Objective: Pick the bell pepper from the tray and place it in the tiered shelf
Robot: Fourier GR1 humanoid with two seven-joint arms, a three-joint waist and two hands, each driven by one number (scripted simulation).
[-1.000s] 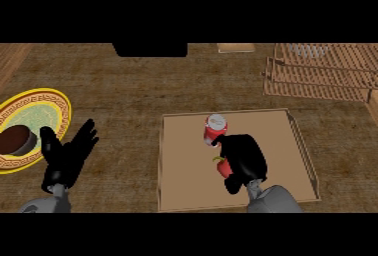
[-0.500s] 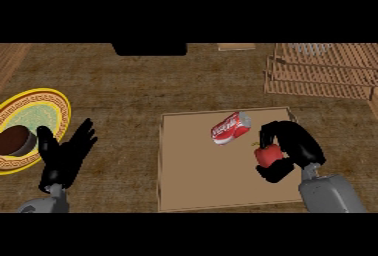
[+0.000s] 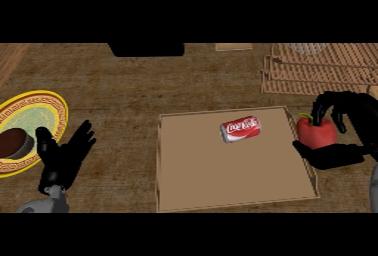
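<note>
We saw a brown worktop [image 3: 125, 90] carrying a tray [image 3: 221, 175], a yellow-rimmed plate [image 3: 44, 107], and, seemingly, a slatted tiered shelf [image 3: 317, 75].

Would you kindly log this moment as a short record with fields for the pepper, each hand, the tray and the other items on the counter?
bell pepper: red bell pepper, lifted, at the tray's right edge
right hand: right hand curled round the bell pepper
left hand: left hand open, fingers up, resting at lower left
tray: brown tray, holds only a red soda can lying on its side
tiered shelf: wooden tiered shelf at upper right, beyond the pepper
plate: yellow-rimmed plate at far left with a dark round item on it
</note>
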